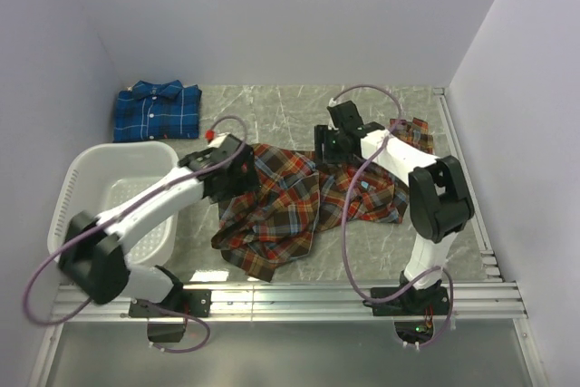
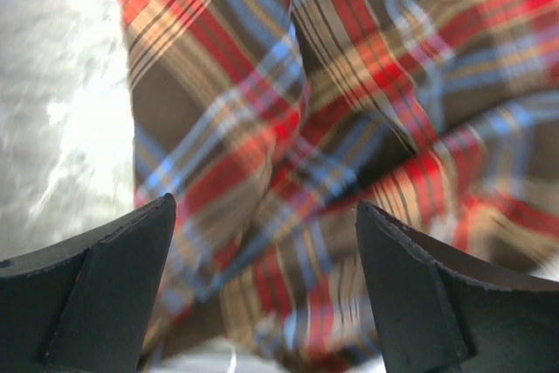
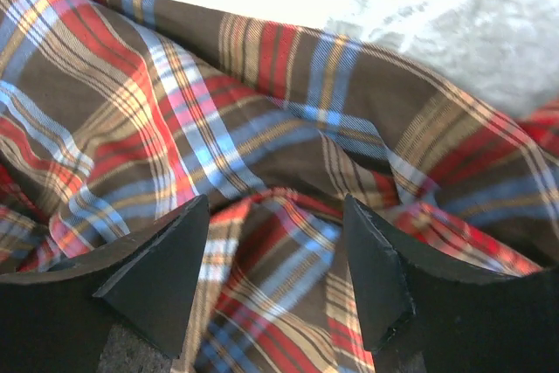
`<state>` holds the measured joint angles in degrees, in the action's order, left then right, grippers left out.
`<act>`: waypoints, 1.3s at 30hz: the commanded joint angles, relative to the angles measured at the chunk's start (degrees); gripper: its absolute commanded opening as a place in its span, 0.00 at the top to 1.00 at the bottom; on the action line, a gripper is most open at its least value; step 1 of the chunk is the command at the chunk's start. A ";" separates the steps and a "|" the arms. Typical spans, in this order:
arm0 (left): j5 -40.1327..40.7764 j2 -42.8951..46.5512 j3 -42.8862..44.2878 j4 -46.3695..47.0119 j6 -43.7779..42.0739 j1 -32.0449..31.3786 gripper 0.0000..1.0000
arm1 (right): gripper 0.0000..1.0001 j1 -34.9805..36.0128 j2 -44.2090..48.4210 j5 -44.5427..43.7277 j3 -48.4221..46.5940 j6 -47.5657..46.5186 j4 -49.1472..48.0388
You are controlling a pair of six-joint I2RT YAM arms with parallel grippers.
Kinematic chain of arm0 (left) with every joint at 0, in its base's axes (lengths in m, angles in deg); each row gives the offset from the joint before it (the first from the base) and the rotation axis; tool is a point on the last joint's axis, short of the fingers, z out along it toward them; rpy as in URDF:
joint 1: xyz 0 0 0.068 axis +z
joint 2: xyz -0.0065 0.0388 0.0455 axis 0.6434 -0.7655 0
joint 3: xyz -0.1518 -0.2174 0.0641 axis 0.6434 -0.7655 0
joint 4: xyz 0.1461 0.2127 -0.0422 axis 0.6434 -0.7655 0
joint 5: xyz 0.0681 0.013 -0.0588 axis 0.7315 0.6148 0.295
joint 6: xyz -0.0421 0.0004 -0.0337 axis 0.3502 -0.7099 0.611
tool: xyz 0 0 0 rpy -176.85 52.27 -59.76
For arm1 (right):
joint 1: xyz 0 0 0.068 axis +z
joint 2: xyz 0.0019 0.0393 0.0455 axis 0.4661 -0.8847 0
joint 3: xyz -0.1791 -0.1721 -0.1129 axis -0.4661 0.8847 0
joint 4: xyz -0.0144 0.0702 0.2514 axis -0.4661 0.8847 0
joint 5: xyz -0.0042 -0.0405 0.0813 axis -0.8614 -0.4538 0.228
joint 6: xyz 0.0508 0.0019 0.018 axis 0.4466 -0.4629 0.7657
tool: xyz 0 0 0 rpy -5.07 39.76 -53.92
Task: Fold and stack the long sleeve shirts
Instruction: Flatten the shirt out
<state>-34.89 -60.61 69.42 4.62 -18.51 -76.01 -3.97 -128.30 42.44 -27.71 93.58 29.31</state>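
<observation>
— Red-orange shirt (image 1: 290, 210) first: where is it?

— Crumpled in the middle of the table (image 1: 272, 106) and not folded. One part trails toward my right arm and another is bunched toward the near edge.

— And your left gripper?

— My left gripper (image 2: 264, 207) hangs over that shirt's left edge, its two black fingers (image 2: 113, 277) spread wide. Plaid cloth lies below the gap with nothing pinched, and bare table shows off to one side.

— The right one?

— My right gripper (image 3: 278, 203) is low over the far side of the same shirt, jaws parted too. A raised crease of cloth runs up into the gap between them, but as far as I can tell neither finger presses on it.

— The other shirt?

— The blue shirt (image 1: 156, 112) lies folded flat in the far left corner of the table with its collar on top, well apart from the red-orange one.

— Anything else down there?

— A white slotted basket (image 1: 77, 178) sits at the left. From overhead, my left arm reaches across its right rim.
</observation>
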 commanded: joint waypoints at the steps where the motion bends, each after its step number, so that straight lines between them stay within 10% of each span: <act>1: 2.05 -8.26 4.06 6.60 -5.29 0.28 0.10 | 0.30 -0.08 -4.14 -0.16 -4.40 0.70 0.15; 12: 9.95 -22.88 5.39 6.26 -6.88 0.54 0.25 | 0.31 -2.45 -12.33 -2.01 -8.80 3.86 1.48; 24: 15.14 -19.91 4.76 5.21 -7.40 4.58 0.77 | 0.33 -11.60 -13.21 1.60 -6.86 8.79 2.09; 35: 18.65 -8.30 1.70 1.60 -6.79 13.47 0.76 | 0.34 -16.26 -5.49 -9.12 -3.71 11.25 4.30; 39: 18.75 -2.51 0.46 3.61 -6.00 13.55 0.49 | 0.33 -13.62 3.19 -11.15 -1.16 9.14 1.93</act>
<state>-18.04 -67.61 70.55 7.66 -25.48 -62.26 -19.36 -134.62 35.16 -29.90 103.92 33.29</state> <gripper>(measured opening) 0.461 0.667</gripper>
